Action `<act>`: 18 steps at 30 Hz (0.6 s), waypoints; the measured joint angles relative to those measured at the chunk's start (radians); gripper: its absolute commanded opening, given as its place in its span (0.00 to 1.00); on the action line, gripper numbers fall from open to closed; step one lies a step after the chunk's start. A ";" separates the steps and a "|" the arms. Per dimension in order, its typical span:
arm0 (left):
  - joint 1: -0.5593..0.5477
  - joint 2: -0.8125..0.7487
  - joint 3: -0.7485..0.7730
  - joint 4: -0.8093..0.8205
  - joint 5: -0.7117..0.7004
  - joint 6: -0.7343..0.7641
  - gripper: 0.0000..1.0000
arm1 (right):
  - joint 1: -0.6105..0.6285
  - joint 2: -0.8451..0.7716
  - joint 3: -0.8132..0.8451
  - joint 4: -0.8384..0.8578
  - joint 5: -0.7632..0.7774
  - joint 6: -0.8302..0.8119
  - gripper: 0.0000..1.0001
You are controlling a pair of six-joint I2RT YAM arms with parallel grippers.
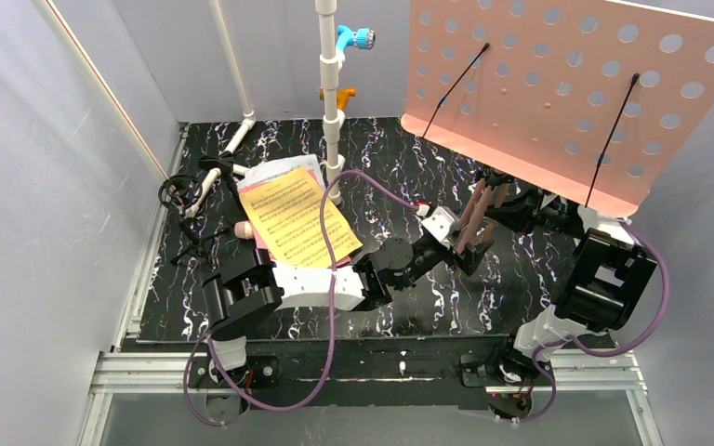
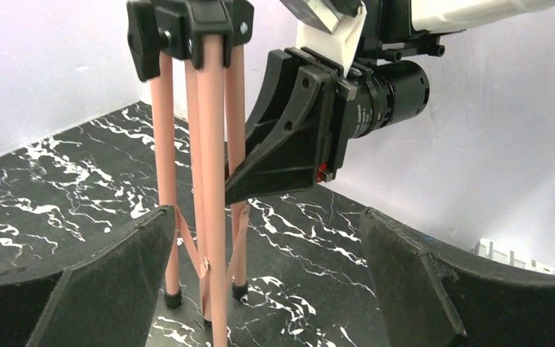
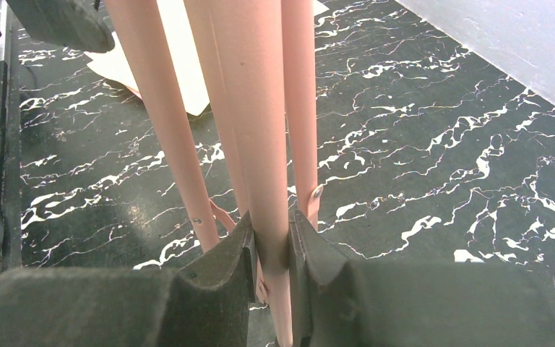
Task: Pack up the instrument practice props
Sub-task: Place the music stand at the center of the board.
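Your left gripper (image 2: 264, 235) has its jaws spread as wide as they go and has hold of nothing. Its two dark fingers (image 2: 112, 278) flank the folded tripod legs (image 2: 213, 181) of the pink music stand (image 1: 567, 102) without touching them. Your right gripper (image 3: 271, 242) is pinched tight on the stand's middle tube, a pad pressed on each side low down. From the left wrist you see it come in from 3 o'clock against the legs.

The stand is held upright above the black marbled table (image 1: 483, 307). Its leg tips are drawn together above the surface just right of centre. Its hole-punched desk leans over the 1 to 2 o'clock corner of the overhead view.

The sheet-music pages (image 1: 293, 218) lie in a loose stack at about 10 o'clock, well apart from the stand, with the yellow sheet on top and white and pink edges showing beneath. At the stack's 8 o'clock edge a beige-pink tube end (image 1: 242, 229) pokes out; it may be one of the recorders, but most of it is covered.

The white pipe frame (image 1: 332, 111) stands at 12 o'clock, with a blue fitting (image 1: 358, 38) above an orange one (image 1: 340, 94).
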 measured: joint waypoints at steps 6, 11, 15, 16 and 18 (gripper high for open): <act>0.000 0.007 0.020 0.003 -0.023 0.056 0.98 | 0.000 0.000 0.000 0.000 0.000 0.000 0.01; 0.001 0.015 0.052 0.003 -0.033 0.087 0.99 | 0.000 0.000 -0.001 0.000 0.000 0.000 0.01; 0.001 0.041 0.105 0.004 -0.033 0.117 1.00 | 0.000 -0.004 -0.005 0.003 0.000 0.000 0.01; 0.001 0.051 0.122 0.004 -0.032 0.128 1.00 | -0.001 -0.005 -0.007 0.003 0.000 -0.001 0.01; 0.001 0.072 0.159 0.003 -0.030 0.152 1.00 | -0.001 -0.008 -0.010 0.003 -0.001 -0.003 0.01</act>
